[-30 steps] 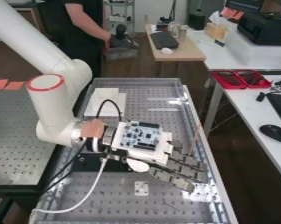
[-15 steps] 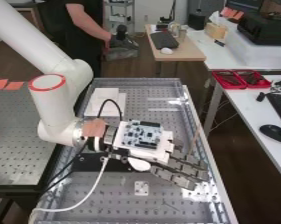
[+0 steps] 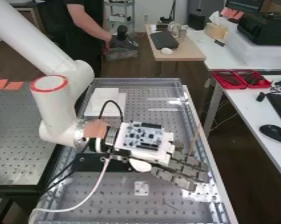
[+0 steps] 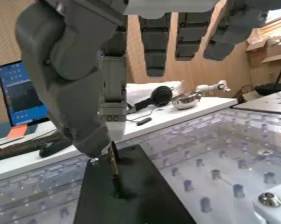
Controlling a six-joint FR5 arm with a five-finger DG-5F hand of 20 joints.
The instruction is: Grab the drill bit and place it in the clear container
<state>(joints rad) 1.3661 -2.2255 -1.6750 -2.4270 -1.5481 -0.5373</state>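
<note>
The hand (image 3: 179, 170) is low over the perforated bench top's right side in the high view, palm side turned away. In the wrist view the hand (image 4: 64, 82) has its thumb and one finger brought together at the tips on the thin drill bit (image 4: 113, 159); its other fingers hang straighter. The bit stands nearly upright, its lower end at the black plate (image 4: 134, 192). Whether it touches the plate I cannot tell. Which clear thing is the container I cannot make out.
Orange flat pieces (image 3: 103, 104) lie at the bench's far left. A small white plate (image 3: 142, 188) sits near the hand. A white cable (image 3: 91, 192) loops beside the wrist. Red trays (image 3: 238, 79) stand on the right table. In the wrist view, a metal bolt (image 4: 269, 199) tops a white block.
In the high view the hand has shifted slightly right and toward the near end. Its finger pose looks much the same.
</note>
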